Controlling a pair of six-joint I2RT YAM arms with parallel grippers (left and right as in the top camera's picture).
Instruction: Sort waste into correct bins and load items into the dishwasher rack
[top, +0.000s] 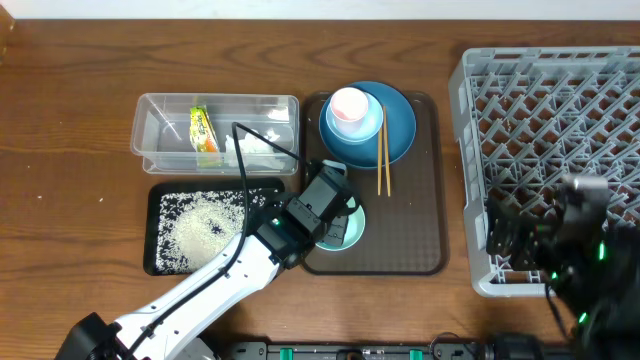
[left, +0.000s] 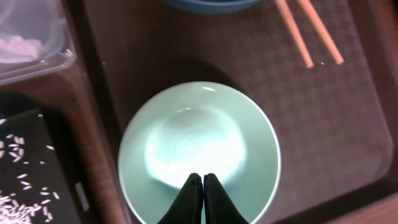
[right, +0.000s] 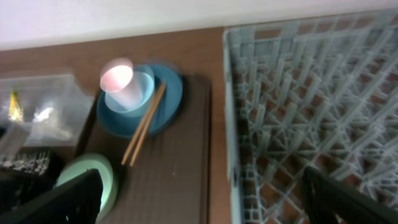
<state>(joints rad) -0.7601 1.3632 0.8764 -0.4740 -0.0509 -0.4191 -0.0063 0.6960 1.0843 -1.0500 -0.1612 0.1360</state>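
— Jaws first! The left gripper (left: 199, 177) has its two black fingers pressed together. There's only a hairline between them and nothing visibly pinched.
— Where's it hanging?
— Its tips are over the near inner wall of the mint-green bowl (left: 205, 124). I can't tell from here whether they touch it.
— And the bowl itself?
— It's upright on the near left corner of the brown serving tray (top: 400, 235), and the left arm slants in from the table's near-left edge.
— What's the other side doing?
— The right gripper (right: 200, 186) gapes wide, with one dark finger at each lower corner of its wrist view. It's above the near edge of the dishwasher rack (top: 560, 100). That big grey crate sits just right of the serving tray.
— Anything else on the tray?
— At the far end is the dark blue plate (top: 400, 125), with the light blue bowl (top: 365, 135) on it and the pink cup (top: 348, 105) standing in that bowl. The wooden chopsticks (top: 382, 160) lie side by side, their far ends on the plate's right rim and their near ends down on the tray.
— And the bins?
— They're left of the serving tray. The clear container (top: 160, 130) is on the far side and holds the yellow-green snack wrapper (top: 204, 132) and the crumpled white tissue (top: 255, 145). The black tray (top: 160, 200) sits just beside it on the near side, with rice grains (top: 205, 225) scattered across it.
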